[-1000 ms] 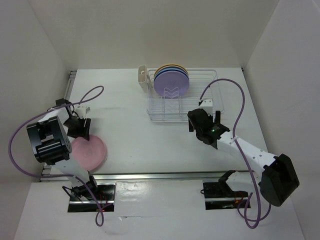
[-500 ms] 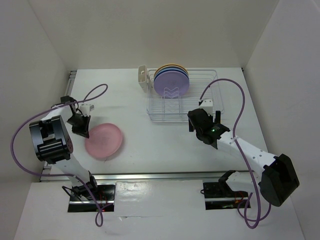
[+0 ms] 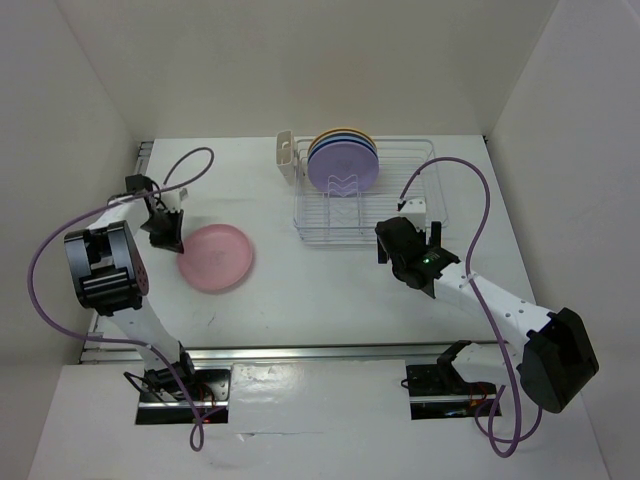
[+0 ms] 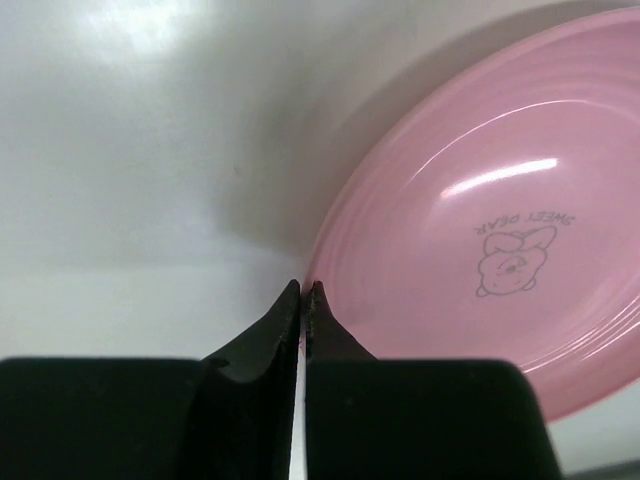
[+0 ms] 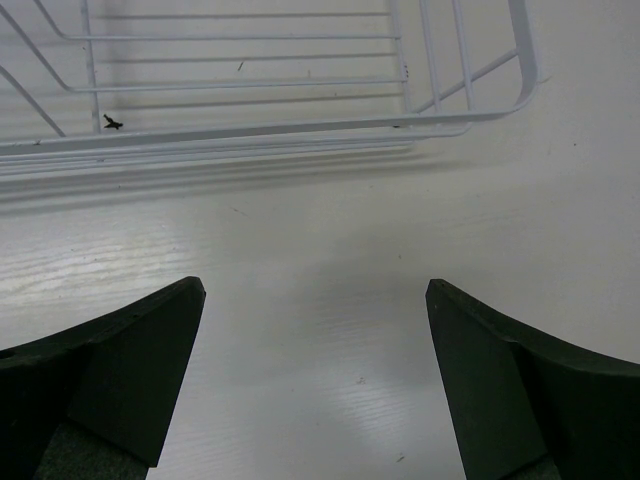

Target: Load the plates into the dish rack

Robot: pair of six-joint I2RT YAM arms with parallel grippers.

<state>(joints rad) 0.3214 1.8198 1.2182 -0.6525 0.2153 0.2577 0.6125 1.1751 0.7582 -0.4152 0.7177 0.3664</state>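
Note:
A pink plate (image 3: 218, 257) with a small cartoon print (image 4: 480, 230) is at the left of the table, tilted, with a shadow under its near rim. My left gripper (image 3: 176, 240) (image 4: 303, 290) is shut on the plate's left rim. The white wire dish rack (image 3: 415, 222) (image 5: 250, 130) stands at the back centre. A lilac plate (image 3: 342, 166) stands upright in its left end, with other plates behind it showing only as edges. My right gripper (image 3: 388, 240) (image 5: 314, 288) hovers open and empty over bare table, just in front of the rack's near right corner.
A small white cutlery holder (image 3: 286, 154) hangs on the rack's left end. White walls close in the table at the left, back and right. Purple cables (image 3: 478, 200) loop above both arms.
My left gripper closed on the pink plate's rim and moved it from the near left edge up and to the right, toward the rack. The right arm has stayed still.

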